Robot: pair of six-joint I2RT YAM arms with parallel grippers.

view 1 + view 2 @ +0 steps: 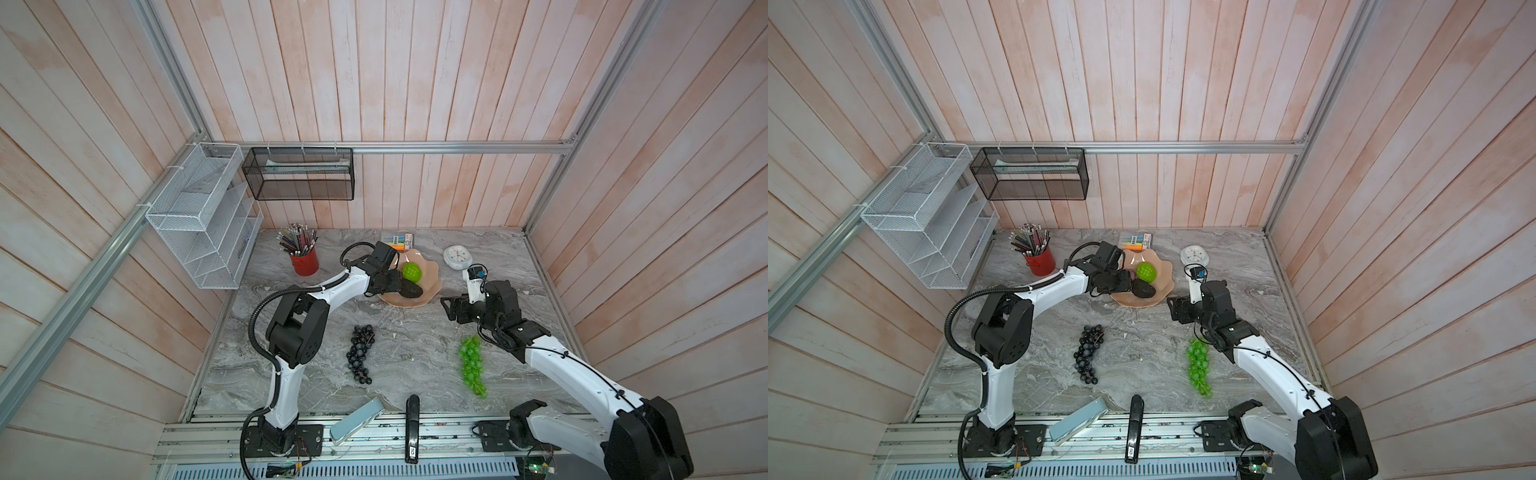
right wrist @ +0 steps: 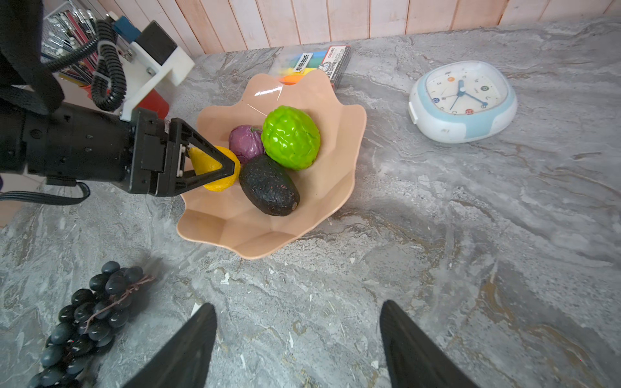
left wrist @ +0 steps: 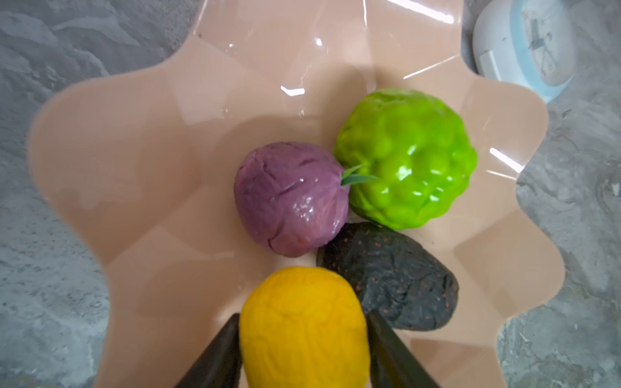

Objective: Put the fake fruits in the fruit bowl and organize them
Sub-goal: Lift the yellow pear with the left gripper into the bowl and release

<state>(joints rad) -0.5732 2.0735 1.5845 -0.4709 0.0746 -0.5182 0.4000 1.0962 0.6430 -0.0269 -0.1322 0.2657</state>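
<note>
The peach fruit bowl [image 1: 432, 286] [image 3: 134, 151] holds the bright green bumpy fruit [image 3: 406, 158], the purple round fruit [image 3: 290, 198] and the dark avocado [image 3: 393, 275], all touching. My left gripper [image 3: 302, 317] [image 1: 392, 282] reaches over the bowl's left rim with the yellow lemon-like fruit [image 3: 302, 329] [image 2: 215, 168] between its fingers, both lying against it, low beside the avocado. The black grape bunch [image 1: 360, 353] and the green grape bunch [image 1: 471, 363] lie on the table in front. My right gripper [image 2: 297, 309] [image 1: 446, 307] hovers open and empty, right of the bowl.
A white and blue clock [image 1: 457, 256] sits right of the bowl and a marker box [image 1: 399, 241] behind it. A red pencil cup [image 1: 304, 259] stands at the back left. A black stapler [image 1: 412, 428] and a blue-grey case [image 1: 355, 419] lie at the front edge.
</note>
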